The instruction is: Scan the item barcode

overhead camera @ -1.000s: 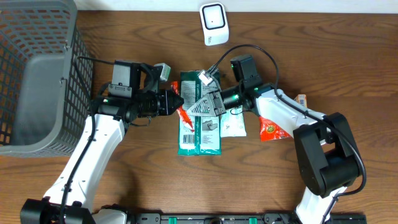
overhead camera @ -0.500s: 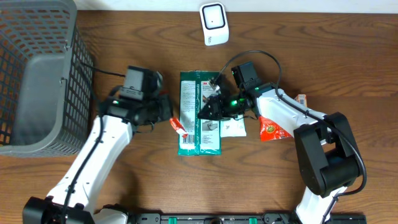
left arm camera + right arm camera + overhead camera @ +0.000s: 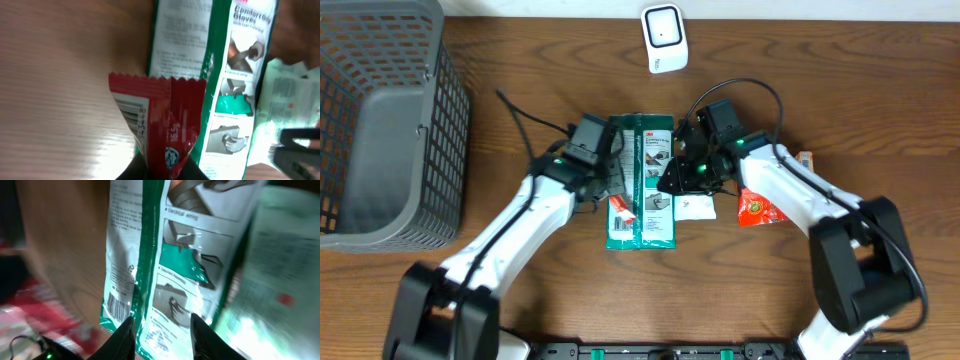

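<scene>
Red packet (image 3: 159,120) sticking straight out from clenched left tool (image 3: 160,172), right tool (image 3: 162,329) unclear

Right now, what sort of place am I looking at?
Likely a mock shop checkout on a wooden table: a white barcode scanner, a grey mesh basket, and packaged goods like the red packet in the left hand.

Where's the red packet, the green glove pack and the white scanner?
red packet (image 3: 161,106): left wrist view, on its red back beside the barcode.
green glove pack (image 3: 644,231): overhead view, on its lower part.
white scanner (image 3: 663,38): overhead view, on its face.
</scene>
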You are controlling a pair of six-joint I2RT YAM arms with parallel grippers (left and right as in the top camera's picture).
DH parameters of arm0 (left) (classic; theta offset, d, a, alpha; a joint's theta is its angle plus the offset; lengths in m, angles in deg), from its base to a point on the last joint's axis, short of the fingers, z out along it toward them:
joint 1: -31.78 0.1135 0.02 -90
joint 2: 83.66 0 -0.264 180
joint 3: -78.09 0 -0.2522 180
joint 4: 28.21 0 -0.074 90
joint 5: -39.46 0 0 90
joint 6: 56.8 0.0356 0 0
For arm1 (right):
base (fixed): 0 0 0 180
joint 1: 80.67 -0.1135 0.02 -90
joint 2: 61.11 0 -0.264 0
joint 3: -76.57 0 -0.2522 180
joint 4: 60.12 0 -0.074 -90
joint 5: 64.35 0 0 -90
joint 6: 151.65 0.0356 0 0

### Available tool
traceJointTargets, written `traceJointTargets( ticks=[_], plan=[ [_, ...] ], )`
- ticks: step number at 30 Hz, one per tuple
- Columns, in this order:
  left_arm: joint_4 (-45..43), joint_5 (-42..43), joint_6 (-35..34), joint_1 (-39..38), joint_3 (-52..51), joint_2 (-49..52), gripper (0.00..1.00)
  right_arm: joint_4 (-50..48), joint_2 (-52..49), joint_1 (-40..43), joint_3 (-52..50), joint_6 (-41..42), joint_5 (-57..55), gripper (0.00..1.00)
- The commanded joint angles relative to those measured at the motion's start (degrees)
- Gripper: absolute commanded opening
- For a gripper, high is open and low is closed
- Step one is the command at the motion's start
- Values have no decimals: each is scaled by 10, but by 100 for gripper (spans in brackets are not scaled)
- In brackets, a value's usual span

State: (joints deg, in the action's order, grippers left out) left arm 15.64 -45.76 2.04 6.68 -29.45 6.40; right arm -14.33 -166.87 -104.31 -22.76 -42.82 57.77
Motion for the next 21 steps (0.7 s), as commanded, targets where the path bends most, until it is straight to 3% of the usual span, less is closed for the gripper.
traceJointTargets(
  ticks=[1,4,6,8,11,14,18,21],
  plan=[
    [-20,11,-13,-15,-5,27,17,18,44,5,2,-7,-81,32],
    [-32,10,-13,-17,-5,37,35,32,56,5,2,-9,-90,33],
    [-35,10,-13,-17,-5,38,59,36,59,5,2,-9,-91,33],
    [-39,10,-13,-17,-5,38,78,36,59,4,2,-11,-91,33],
    [-41,10,-9,-16,-4,37,84,36,59,-1,2,-18,-91,34],
    [-6,12,1,1,12,18,82,35,59,-20,2,-43,-91,35],
    [31,11,31,43,21,-30,46,21,58,-45,2,-38,-84,32],
    [58,0,43,78,21,-56,27,-2,57,-65,2,-4,-85,18]
  ],
)
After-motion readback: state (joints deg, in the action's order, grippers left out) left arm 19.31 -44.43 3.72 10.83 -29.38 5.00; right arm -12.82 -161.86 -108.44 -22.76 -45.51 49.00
